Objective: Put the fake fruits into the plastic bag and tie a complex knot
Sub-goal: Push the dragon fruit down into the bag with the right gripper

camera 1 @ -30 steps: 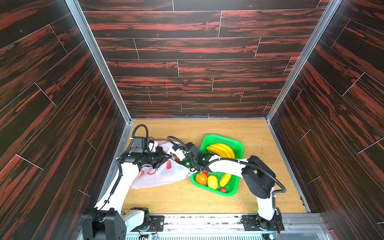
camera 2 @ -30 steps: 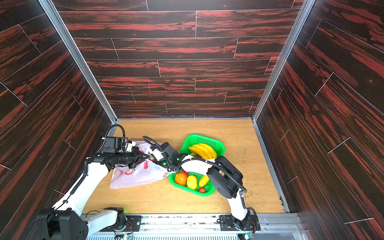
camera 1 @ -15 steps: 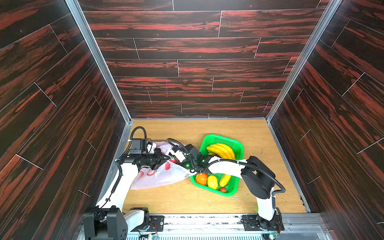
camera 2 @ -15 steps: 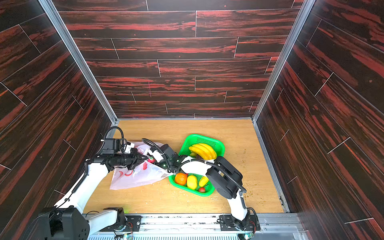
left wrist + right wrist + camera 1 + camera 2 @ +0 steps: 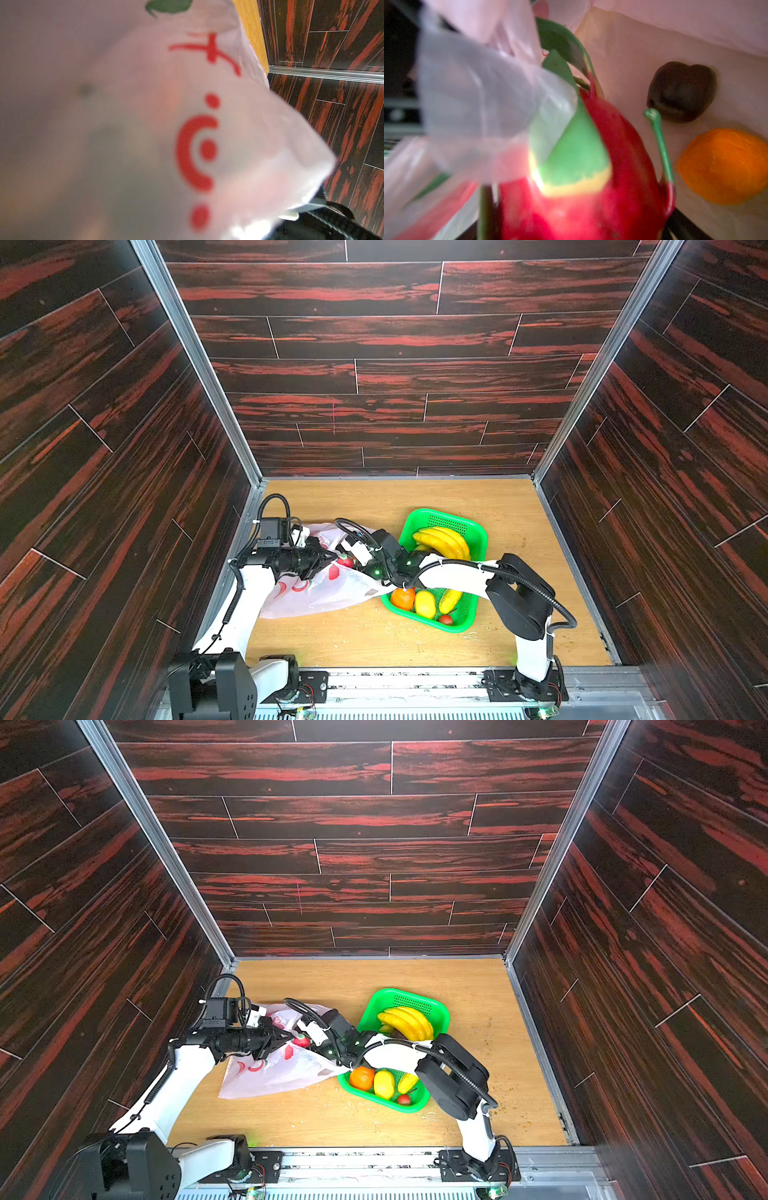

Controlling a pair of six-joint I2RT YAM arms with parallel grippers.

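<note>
The plastic bag [image 5: 324, 597] [image 5: 282, 1073] lies on the wooden floor at the left, its mouth towards the basket. My left gripper [image 5: 330, 559] is shut on the bag's upper rim and lifts it; in the left wrist view the bag [image 5: 207, 135] hides the jaws. My right gripper [image 5: 351, 555] reaches into the mouth, shut on the red dragon fruit [image 5: 345, 562] [image 5: 591, 197]. Inside the bag [image 5: 654, 52] lie a dark round fruit [image 5: 681, 91] and an orange [image 5: 724, 166]. The knot is out of view.
A green basket [image 5: 478, 531] stands right of the bag, under my right arm. It holds a banana bunch [image 5: 442, 539], an orange [image 5: 402, 598], a lemon [image 5: 424, 603] and a strawberry [image 5: 445, 619]. Dark panel walls close in three sides.
The left arm has shifted slightly down and to the left with the bag rim. The right gripper and the dragon fruit stay at the bag's mouth.
</note>
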